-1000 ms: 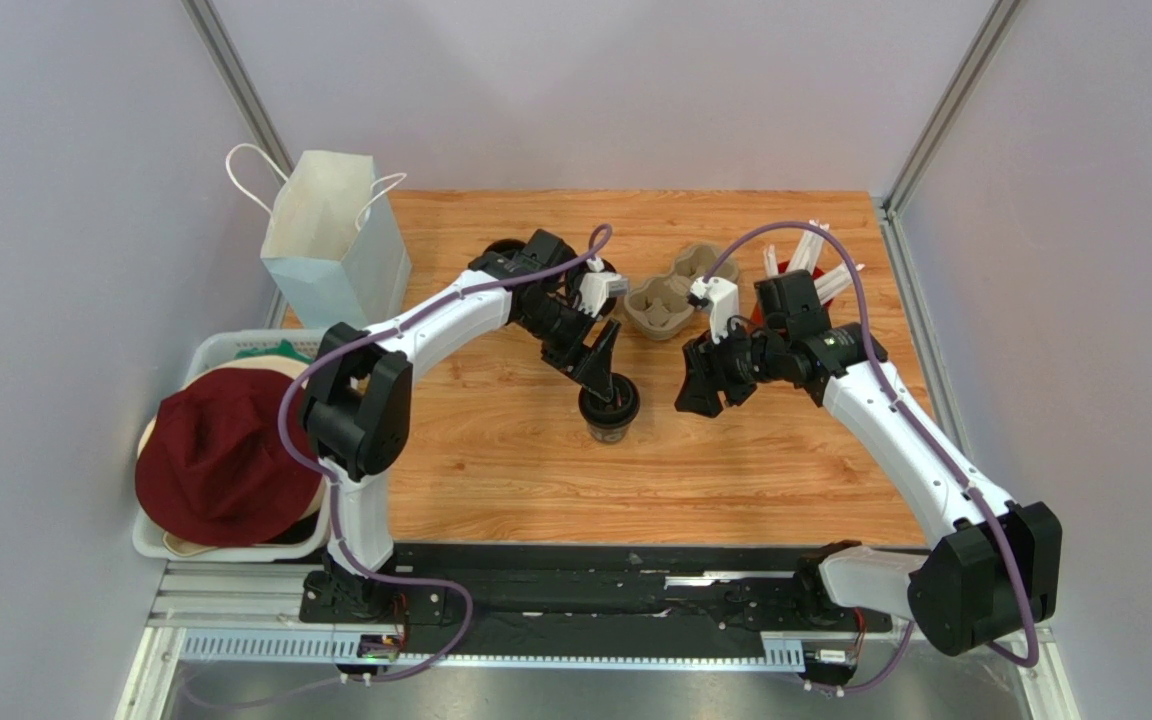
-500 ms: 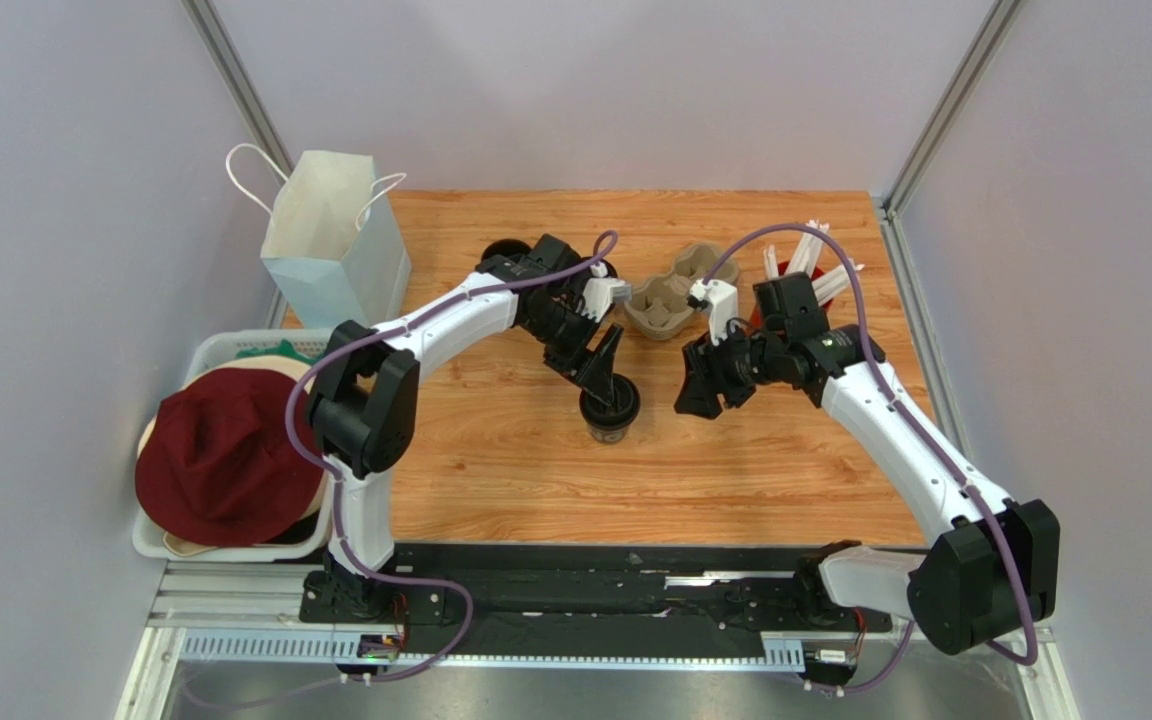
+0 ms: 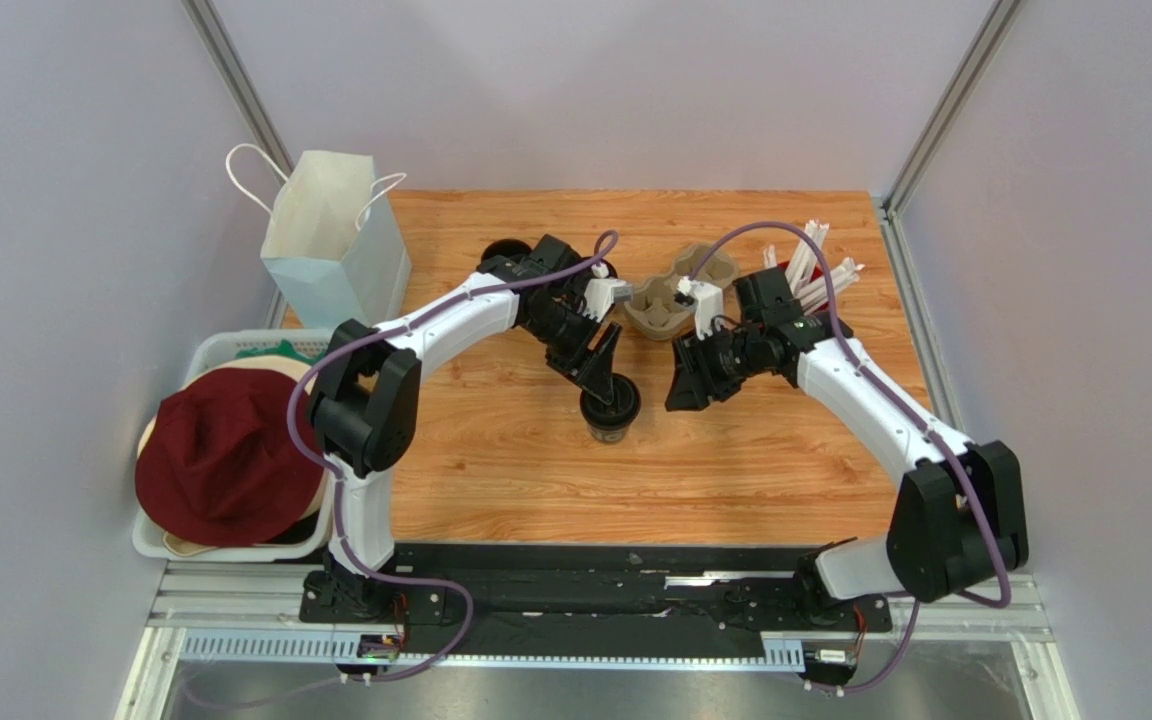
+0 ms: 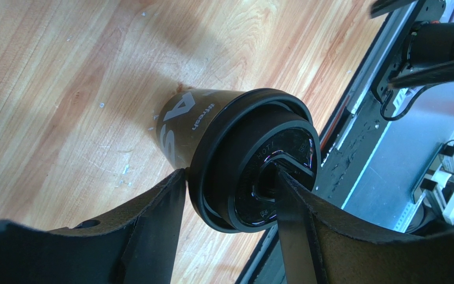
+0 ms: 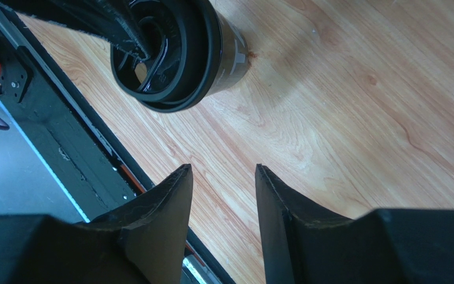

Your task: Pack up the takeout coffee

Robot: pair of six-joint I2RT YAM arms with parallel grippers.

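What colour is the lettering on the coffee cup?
White, on the coffee cup; clearest in left wrist view.

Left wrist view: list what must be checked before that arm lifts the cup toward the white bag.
1. Lid seated on takeout cup: ok.
2. Cup upright on table: ok.
3. Left gripper hold, one finger at the lid's rim, the other on its top, firmly clamped: cannot tell.
4. Right gripper open, empty, clear of the cup: ok.
5. White paper bag standing: ok.
6. Bag mouth wide enough: cannot tell.
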